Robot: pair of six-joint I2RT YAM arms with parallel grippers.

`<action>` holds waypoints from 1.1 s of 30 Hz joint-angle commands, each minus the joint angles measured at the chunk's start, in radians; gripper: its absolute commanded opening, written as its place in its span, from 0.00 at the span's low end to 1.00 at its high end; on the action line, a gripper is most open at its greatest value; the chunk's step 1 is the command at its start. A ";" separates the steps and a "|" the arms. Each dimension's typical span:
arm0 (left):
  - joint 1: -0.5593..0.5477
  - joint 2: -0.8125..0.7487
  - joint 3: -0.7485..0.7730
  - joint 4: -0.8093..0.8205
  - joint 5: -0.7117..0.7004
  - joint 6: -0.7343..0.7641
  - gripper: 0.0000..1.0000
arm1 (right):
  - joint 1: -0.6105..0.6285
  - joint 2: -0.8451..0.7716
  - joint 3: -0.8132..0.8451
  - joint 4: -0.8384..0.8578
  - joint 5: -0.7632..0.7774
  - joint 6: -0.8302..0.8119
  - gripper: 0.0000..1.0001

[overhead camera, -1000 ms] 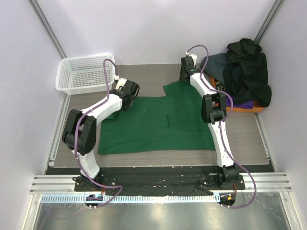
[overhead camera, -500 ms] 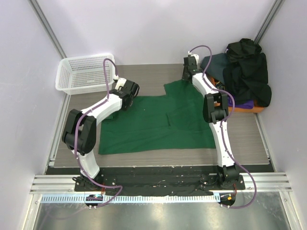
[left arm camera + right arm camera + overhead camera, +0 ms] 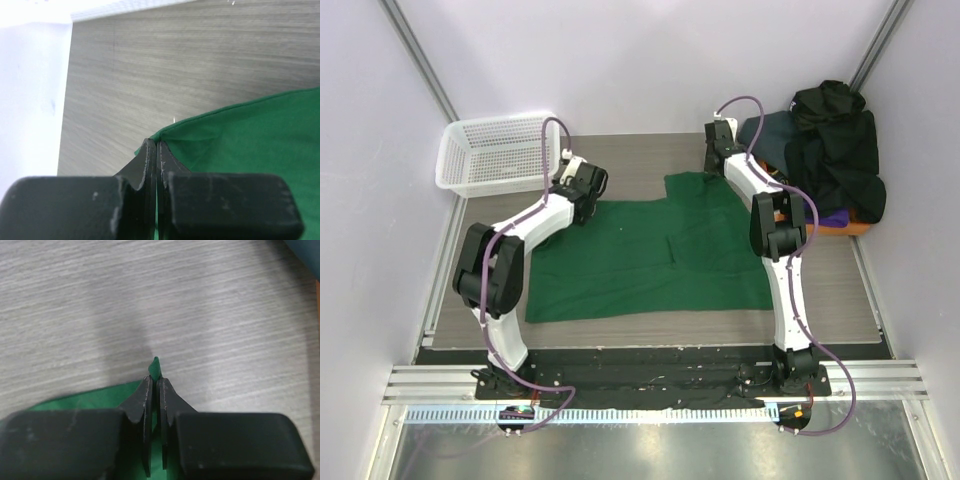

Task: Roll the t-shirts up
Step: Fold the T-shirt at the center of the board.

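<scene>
Top external: plain dark green cotton t-shirt [image 3: 640,265] spread flat. Left gripper [image 3: 152,146], right gripper [image 3: 154,380]: each pinched tight on far corner. Advice: lift both corners level, roll nearward evenly.

White mesh plastic basket [image 3: 470,185] at far-left corner of grey wood-grain bench [image 3: 640,155], set against pale wall [image 3: 620,60], its long side slightly angled to bench edge. Flat orange tray [image 3: 860,228] at far right, mostly covered, only near edge showing. Aluminium frame posts [image 3: 415,50] run up both rear corners.
</scene>
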 commanded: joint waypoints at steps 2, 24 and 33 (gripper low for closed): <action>0.015 0.037 0.039 0.162 -0.038 0.145 0.00 | 0.013 -0.121 -0.023 0.051 0.037 -0.013 0.07; 0.047 -0.059 -0.171 0.508 0.129 0.353 0.00 | 0.022 -0.406 -0.280 0.065 -0.063 0.017 0.07; 0.069 -0.164 -0.258 0.580 0.213 0.322 0.00 | 0.022 -0.539 -0.446 0.077 -0.096 0.045 0.07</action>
